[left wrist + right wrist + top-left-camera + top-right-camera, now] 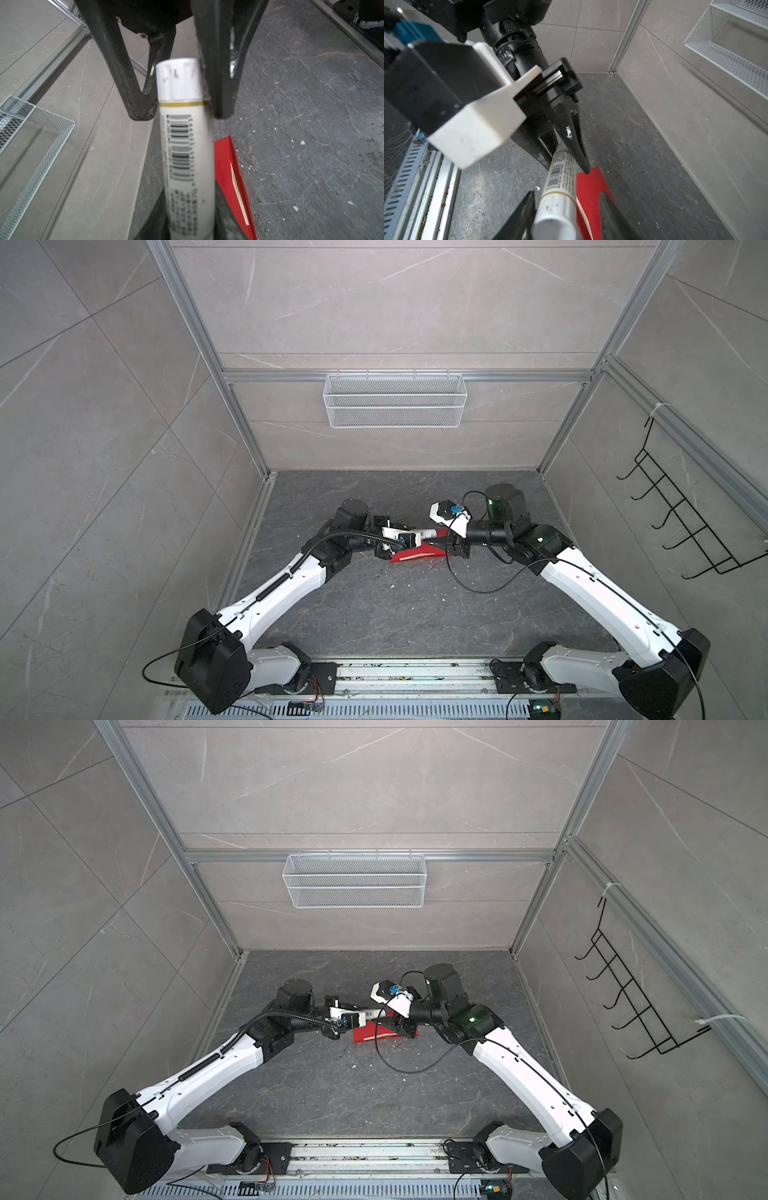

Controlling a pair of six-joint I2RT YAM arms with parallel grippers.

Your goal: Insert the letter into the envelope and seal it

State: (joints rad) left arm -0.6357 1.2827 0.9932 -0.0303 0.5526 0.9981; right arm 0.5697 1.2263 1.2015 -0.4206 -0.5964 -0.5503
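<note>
My left gripper (190, 187) is shut on the body of a white glue-stick tube (187, 145) and holds it level well above the table. The tube's cap end lies between the fingers of my right gripper (566, 193), which stand open round it; one finger is at the cap, the other a little apart. In a top view the two grippers meet over the red envelope (415, 558), which lies flat on the dark table. Only a thin cream edge of the letter (239, 191) shows, inside the envelope's mouth.
A white mesh basket (395, 402) hangs on the back wall and a black wire hook rack (685, 522) on the right wall. A loose black cable (478, 585) loops over the table in front of the envelope. White crumbs dot the table.
</note>
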